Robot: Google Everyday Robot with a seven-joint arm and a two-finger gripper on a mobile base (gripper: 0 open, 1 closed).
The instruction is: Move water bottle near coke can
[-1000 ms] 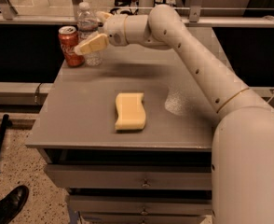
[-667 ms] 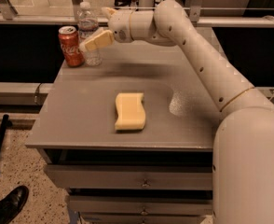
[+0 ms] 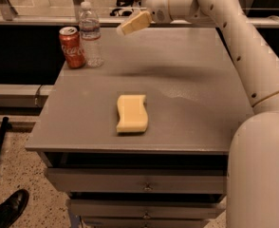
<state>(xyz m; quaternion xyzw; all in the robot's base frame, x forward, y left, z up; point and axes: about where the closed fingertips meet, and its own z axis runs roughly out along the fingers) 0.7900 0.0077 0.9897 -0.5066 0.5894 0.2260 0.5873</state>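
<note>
- Camera view: the clear ribbed plastic water bottle with the white cap (image 3: 91, 36) stands upright at the far left corner of the grey metal table (image 3: 201, 103). It is just beside the red coke can with the silver top (image 3: 71, 47), on the can's right; I cannot tell whether they touch.
- The white arm's gripper (image 3: 134, 11) hangs above the far edge of the table, to the right of the bottle and well apart from it. Its tan fingers (image 3: 134, 23) are spread and carry nothing.
- Judgement: the placing looks done, and the step in hand is the retreat.
- To do it well, go up and away to the right, above cap height. Don't sweep back left, since a tall, light bottle tips at a nudge.
- The yellow wavy sponge (image 3: 132, 113) lies mid-table, out of the path.
- Against a second ago: the fingers were then low at the bottle, bracketing it. Now they are lifted off and drawn right.
- Bottle, can and sponge sit where they sat.
</note>
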